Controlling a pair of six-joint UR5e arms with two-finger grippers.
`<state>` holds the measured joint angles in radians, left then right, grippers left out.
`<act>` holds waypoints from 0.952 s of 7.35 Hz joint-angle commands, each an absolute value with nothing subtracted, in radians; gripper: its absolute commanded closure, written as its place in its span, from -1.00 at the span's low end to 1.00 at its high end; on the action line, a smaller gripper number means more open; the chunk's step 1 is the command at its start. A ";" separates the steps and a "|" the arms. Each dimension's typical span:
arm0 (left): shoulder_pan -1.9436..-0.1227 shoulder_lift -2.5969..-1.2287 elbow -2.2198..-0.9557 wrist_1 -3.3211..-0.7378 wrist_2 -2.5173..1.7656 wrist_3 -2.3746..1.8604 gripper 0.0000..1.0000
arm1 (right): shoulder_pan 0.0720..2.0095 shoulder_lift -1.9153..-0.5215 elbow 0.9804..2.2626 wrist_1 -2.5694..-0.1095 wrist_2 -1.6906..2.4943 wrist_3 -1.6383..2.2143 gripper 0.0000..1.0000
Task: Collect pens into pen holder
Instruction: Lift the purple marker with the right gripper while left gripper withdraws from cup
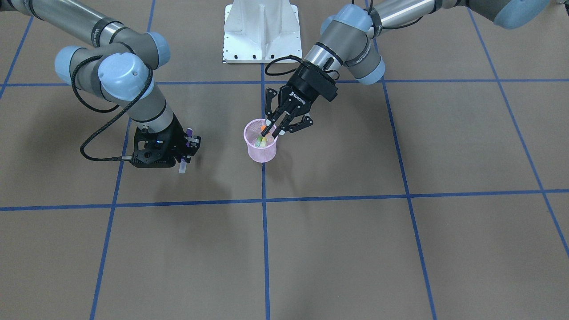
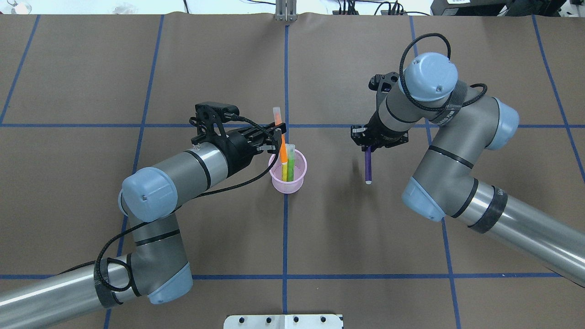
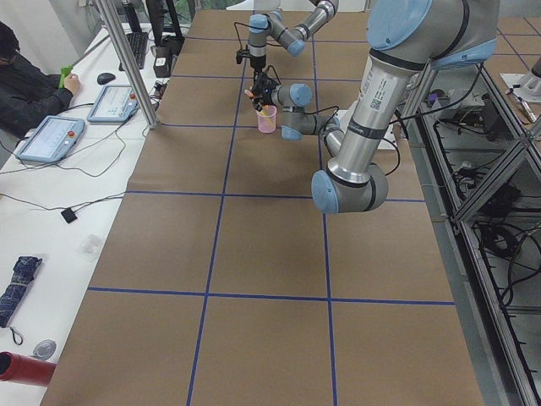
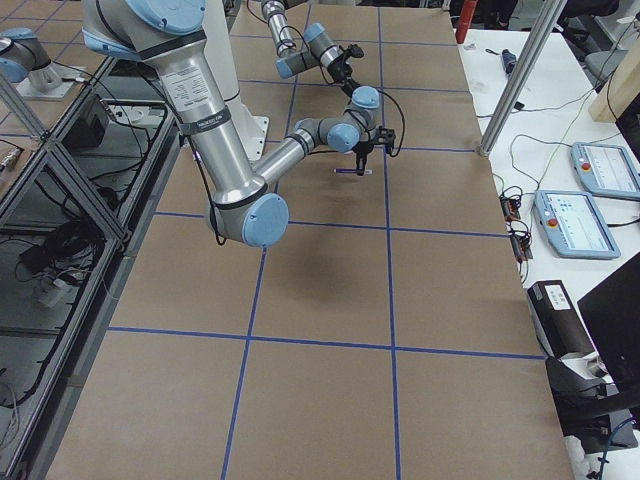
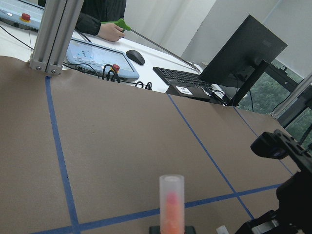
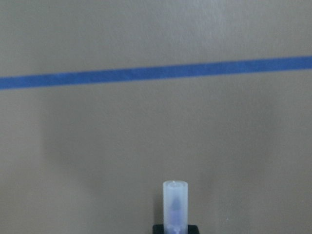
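From the front-facing camera, the left gripper [image 1: 275,126] leans over the pink pen holder [image 1: 262,153], clenched on the orange pen [image 1: 264,129], whose lower end reaches into the holder. The right gripper [image 1: 189,144] is well apart from the holder and grasps the purple pen [image 1: 189,132], pale cap pointing down. Overhead, the orange pen is tilted, cap up beyond the fingers and body reaching into the holder beside the green pen [image 2: 291,157] and the yellow pen [image 2: 284,172], which stand inside. The purple pen hangs from the closed right claw over the brown table [image 2: 91,82]. From the left end, the holder stands upright near a blue tape line [image 3: 226,161]. From the right end, the purple pen shows at the near arm's tip. The left wrist camera sees the orange pen's translucent cap; the right wrist camera sees the purple pen's cap above the table
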<state>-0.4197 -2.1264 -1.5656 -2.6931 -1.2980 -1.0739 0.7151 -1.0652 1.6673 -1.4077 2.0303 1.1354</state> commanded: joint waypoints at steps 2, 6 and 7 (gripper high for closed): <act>-0.419 -2.129 -1.539 -2.694 -1.296 -1.074 1.00 | 0.749 -1.063 1.715 -1.407 2.028 1.131 1.00; -0.407 -2.126 -1.517 -2.710 -1.295 -1.078 1.00 | 0.750 -1.062 1.747 -1.333 1.964 1.123 1.00; -0.407 -2.128 -1.494 -2.764 -1.295 -1.083 0.58 | 0.752 -1.063 1.759 -1.332 1.947 1.118 1.00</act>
<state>-0.4082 -2.1270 -1.5138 -2.7190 -1.2954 -1.0785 0.7501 -1.0621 1.7446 -1.3381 1.9687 1.1233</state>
